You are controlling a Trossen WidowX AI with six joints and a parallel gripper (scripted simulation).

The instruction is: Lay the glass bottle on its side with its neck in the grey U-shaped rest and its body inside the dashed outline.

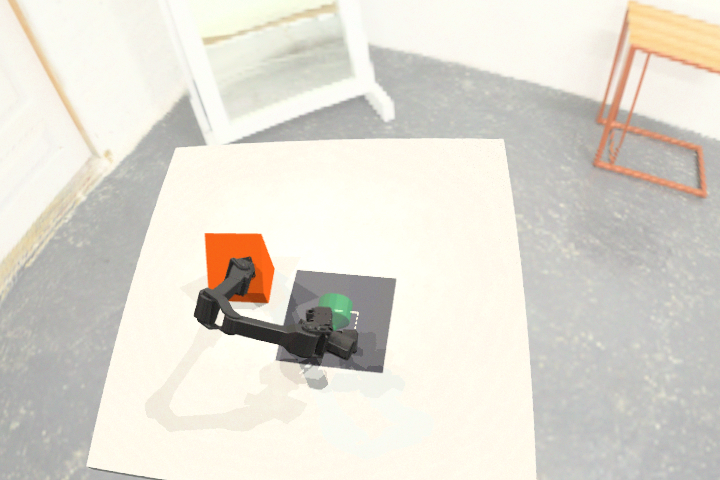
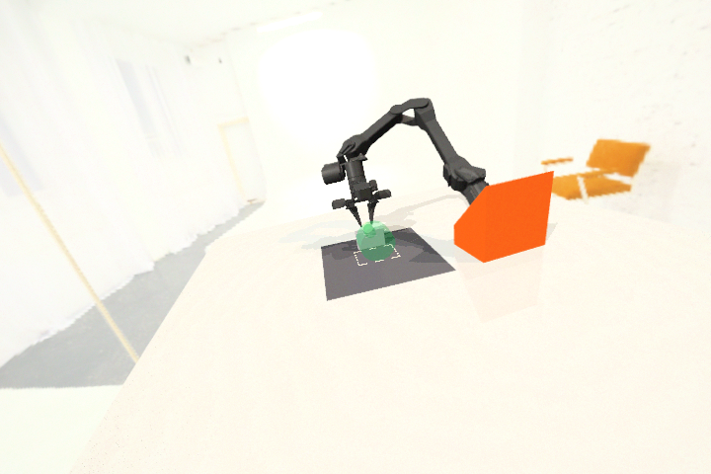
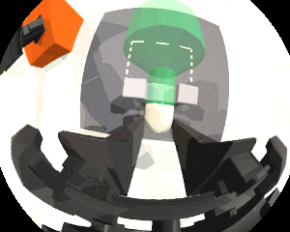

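Because the green glass bottle [image 1: 336, 305] [image 2: 383, 241] [image 3: 164, 36] looks slippery and brittle, its neck suits gentle handling. Between the gripper's [image 1: 319, 320] [image 2: 365, 224] [image 3: 159, 120] fingertips sits its cream stopper [image 3: 159, 116]; whether clamped, I cannot tell.

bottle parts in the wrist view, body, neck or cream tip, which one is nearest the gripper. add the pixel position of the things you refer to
The cream tip [image 3: 159, 118]: rounded end, right by the gripper's [image 3: 159, 127] fingertips, beyond the green neck.

Very bright room. White glare on back wall [image 2: 317, 78] and pale worktop [image 1: 429, 226] [image 2: 311, 357] [image 3: 50, 159]. Soft, faint arm shadows on worktop, more than one way. Room behind blurry, jagged edges. Wrist view round, bent at edges, black corners.
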